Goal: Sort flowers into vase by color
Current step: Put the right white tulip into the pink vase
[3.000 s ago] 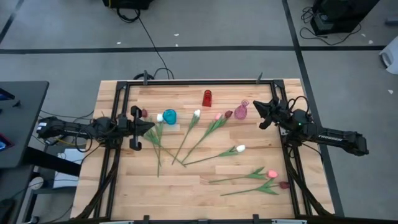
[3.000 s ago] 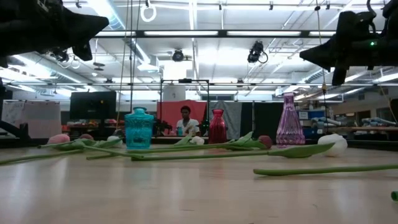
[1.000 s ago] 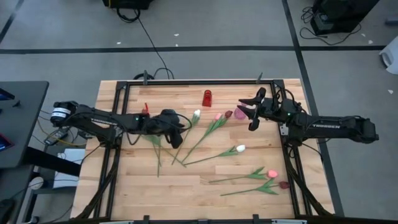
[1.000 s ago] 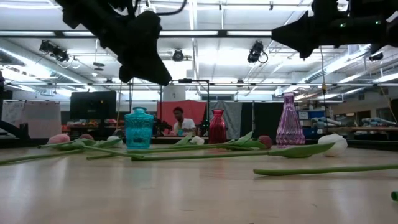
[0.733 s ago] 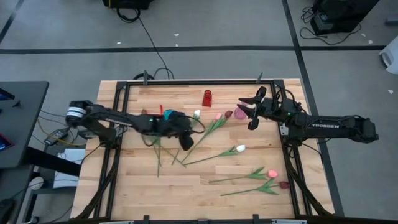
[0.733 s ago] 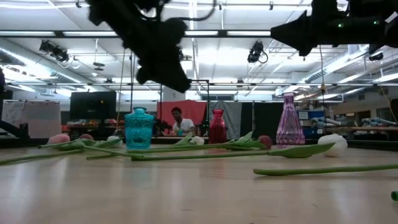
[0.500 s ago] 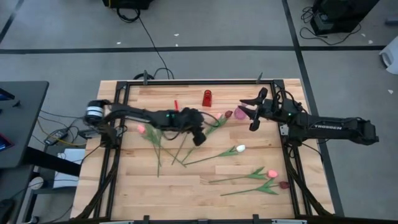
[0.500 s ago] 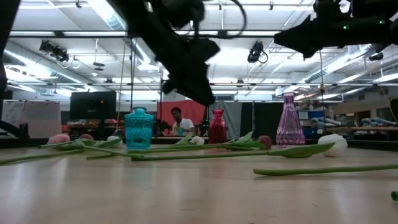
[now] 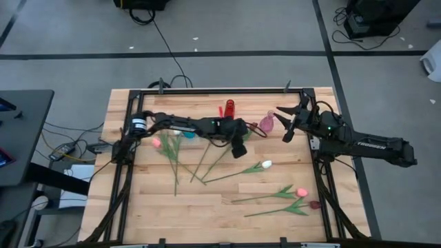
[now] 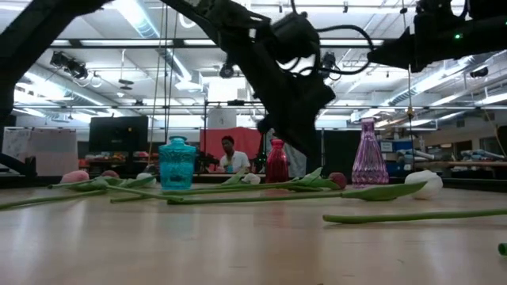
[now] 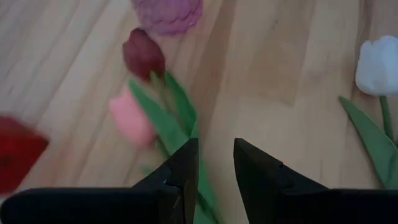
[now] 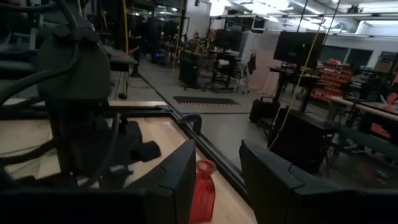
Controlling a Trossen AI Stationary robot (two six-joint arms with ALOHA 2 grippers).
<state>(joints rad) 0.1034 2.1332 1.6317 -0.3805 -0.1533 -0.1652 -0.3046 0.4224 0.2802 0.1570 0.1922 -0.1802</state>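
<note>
The left arm reaches far across the wooden slatted table (image 9: 227,213), and its left gripper (image 9: 239,147) hangs just above the middle of the board, near the 12 o'clock half. Its two dark fingers (image 11: 181,171) stand a little apart with bare wood showing in the gap, holding nothing. Just ahead of them in the left wrist view lie a pink-headed artificial tulip (image 11: 130,121) and a dark red-headed tulip (image 11: 143,55), side by side, their green leaves running under the fingers; beyond the dark red head sits the base of the translucent purple flared vase (image 11: 166,12).

From above, that purple vase (image 9: 267,122) stands toward 1 o'clock of the table, the small red glass vase (image 9: 229,107) at about 12 o'clock, and the squat teal glass jar (image 10: 177,162) (mostly hidden under the left arm from above) toward 11 o'clock. The other flowers lie flat on the wood: a white-headed tulip (image 9: 266,164) near the centre with its stem pointing toward 8 o'clock, another pink-headed tulip (image 9: 156,142) at about 10 o'clock, and toward 4 o'clock a bright pink tulip (image 9: 301,191) with a second dark red tulip (image 9: 315,204) just beside it. No flower stands in any vase.

The right gripper (image 9: 289,122) is held high at about 2 o'clock, just beside the purple vase, its fingers (image 12: 180,174) apart and empty. In the low view a person (image 10: 231,154) sits in the room beyond the table.
</note>
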